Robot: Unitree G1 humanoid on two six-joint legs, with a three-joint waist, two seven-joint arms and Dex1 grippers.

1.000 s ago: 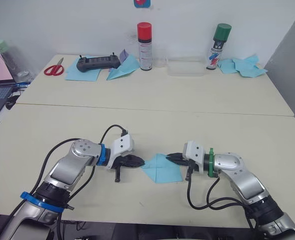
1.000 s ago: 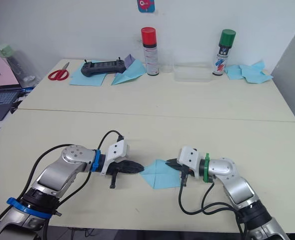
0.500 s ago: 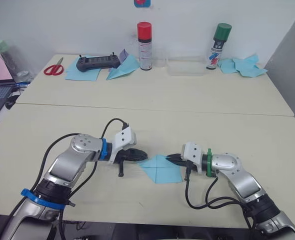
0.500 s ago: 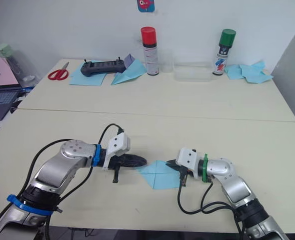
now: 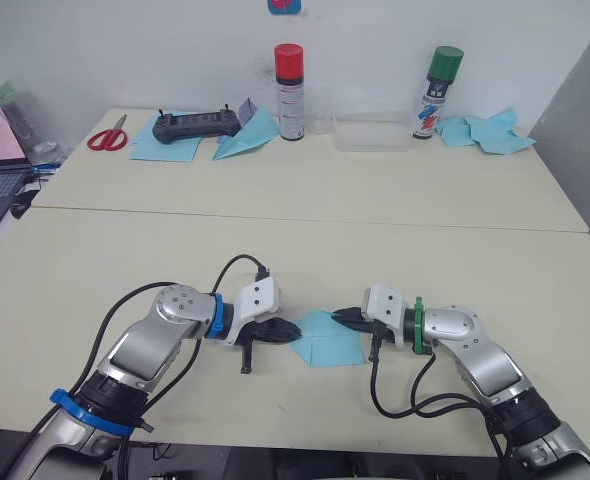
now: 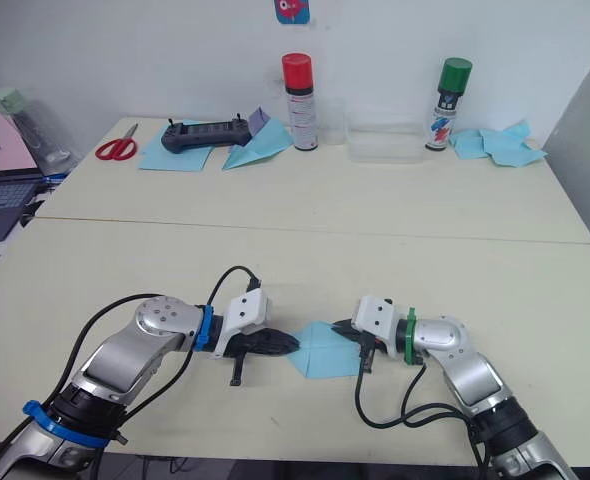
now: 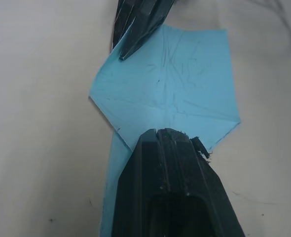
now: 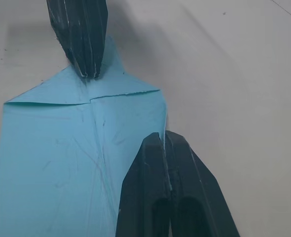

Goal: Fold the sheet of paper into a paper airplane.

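Lying flat near the front edge of the tabletop (image 5: pixel 95 240), about midway along it, the sheet of paper (image 5: pixel 327 338) sits directly between the two hands, which point at each other along a left-to-right line. The left hand (image 5: pixel 287 329) has its tip on the sheet's left point; the right hand (image 5: pixel 347 318) has its tip on the sheet's right side, toward the far corner. Both hands are closed to a narrow wedge, fingers together; the left presses down on the paper and the right grips its edge.

The sheet is already partly folded. Its left end narrows to a point where two corners have been turned in, and a centre crease runs from that point toward the right hand, so the long axis lies along the line joining the hands. Each hand is at its own end of that axis, the right one nearer the middle. The coming fold probably turns on that crease: one hand pinning while the other works an edge over.

From the head camera the paper reads as a plain blue patch. The left wrist view (image 7: pixel 170 98) shows the turned-in flaps meeting at the centre line and the fine creases, with the right hand's tip on the far corner. The right wrist view (image 8: pixel 61 163) shows the flaps' edges lifting slightly off the sheet.
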